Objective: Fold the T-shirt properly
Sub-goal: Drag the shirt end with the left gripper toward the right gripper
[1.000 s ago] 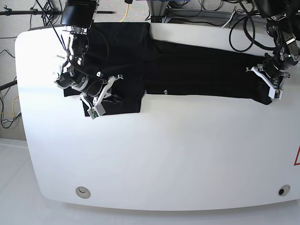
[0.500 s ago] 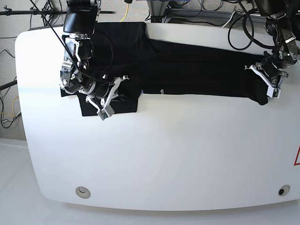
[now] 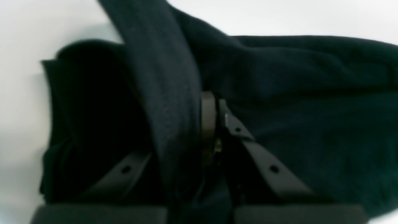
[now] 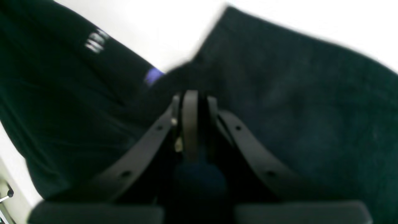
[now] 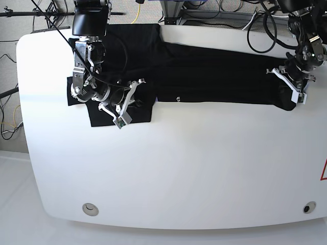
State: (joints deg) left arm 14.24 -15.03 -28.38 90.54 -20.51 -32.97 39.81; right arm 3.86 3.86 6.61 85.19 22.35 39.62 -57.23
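The black T-shirt (image 5: 214,76) lies stretched in a long band across the far part of the white table (image 5: 194,163), small white lettering (image 5: 178,99) at its front edge. My right gripper (image 5: 134,98) sits over the shirt's left end. In the right wrist view, that gripper (image 4: 190,96) is shut on a pinch of black cloth (image 4: 295,93), with a purple patch (image 4: 153,75) and the lettering (image 4: 96,40) beside it. My left gripper (image 5: 290,93) is at the shirt's right end; in the left wrist view, this gripper (image 3: 211,99) is shut on a raised fold of the cloth (image 3: 168,77).
Two round holes (image 5: 90,207) (image 5: 308,207) sit near the table's front corners. A red mark (image 5: 324,171) shows at the right edge. Cables and stands (image 5: 225,10) crowd the space behind the table's far edge.
My right gripper has moved rightward along the shirt's left end, dragging cloth with it. My left gripper has shifted slightly toward the table's far edge. Both stay shut.
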